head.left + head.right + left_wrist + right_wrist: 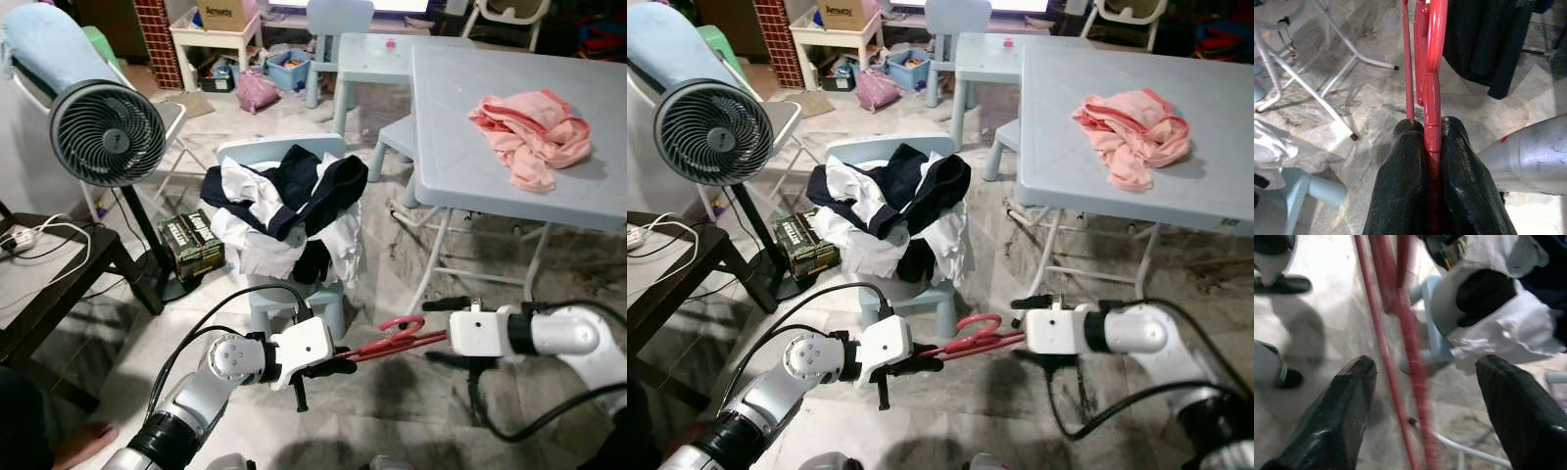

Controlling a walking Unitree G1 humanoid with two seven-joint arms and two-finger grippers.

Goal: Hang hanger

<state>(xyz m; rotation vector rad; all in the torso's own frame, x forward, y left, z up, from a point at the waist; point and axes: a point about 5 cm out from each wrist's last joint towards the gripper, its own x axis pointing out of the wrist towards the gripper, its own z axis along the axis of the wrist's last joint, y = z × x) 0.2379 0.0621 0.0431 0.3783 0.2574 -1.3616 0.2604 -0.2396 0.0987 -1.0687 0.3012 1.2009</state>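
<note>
A red plastic hanger hangs level over the floor between my two arms, in front of the small chair. My left gripper is shut on one end of it; in the left wrist view the black fingers clamp the red bar. My right gripper is at the hanger's other end, open. In the right wrist view its two fingers stand wide apart with the blurred hanger running between them, untouched.
A pale blue child's chair heaped with dark and white clothes stands just beyond the hanger. A grey folding table with a pink garment is at right. A fan and dark side table are at left.
</note>
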